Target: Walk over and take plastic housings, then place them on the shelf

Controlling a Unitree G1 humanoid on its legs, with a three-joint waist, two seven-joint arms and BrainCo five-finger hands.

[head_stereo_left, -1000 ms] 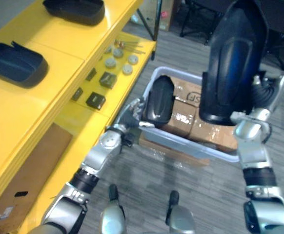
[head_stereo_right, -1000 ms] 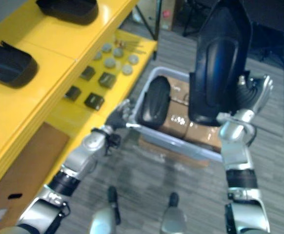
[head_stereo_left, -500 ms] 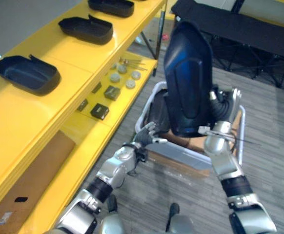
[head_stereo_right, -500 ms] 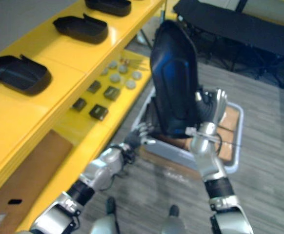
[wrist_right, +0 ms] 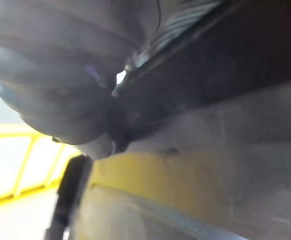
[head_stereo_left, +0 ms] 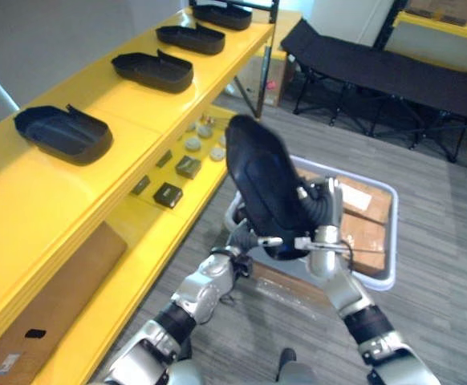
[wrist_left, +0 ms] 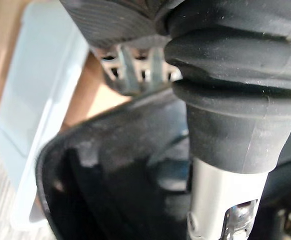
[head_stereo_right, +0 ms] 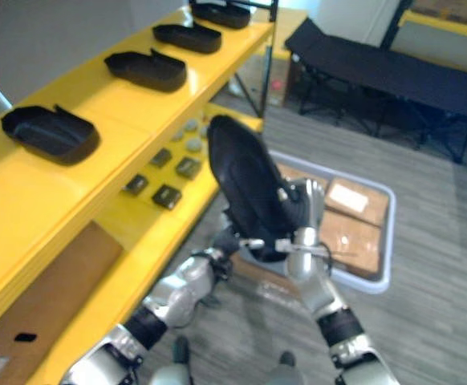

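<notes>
A large black plastic housing [head_stereo_left: 264, 186] is held up over the bin, tilted with its top toward the yellow shelf [head_stereo_left: 129, 120]. My right hand [head_stereo_left: 317, 215] is behind it on the right, shut on its edge. From below, my left hand [head_stereo_left: 241, 239] reaches up with straight fingers [wrist_left: 130, 70] at the housing's lower rim. The left wrist view shows the hollow side of a black housing [wrist_left: 100, 185]. Several more black housings lie on the shelf top, among them one near me [head_stereo_left: 63, 132] and one farther along [head_stereo_left: 153, 70].
A pale plastic bin [head_stereo_left: 382, 277] with cardboard boxes [head_stereo_left: 362, 200] stands on the floor by the shelf. Small dark blocks [head_stereo_left: 169, 194] and round discs [head_stereo_left: 193, 144] lie on the lower shelf, with a cardboard sheet [head_stereo_left: 49, 289] nearer me. A black folding cot [head_stereo_left: 378, 72] stands behind.
The camera has shifted. The housing has gone from upright to tilted and lower, nearer the shelf. My left hand has moved to its lower rim.
</notes>
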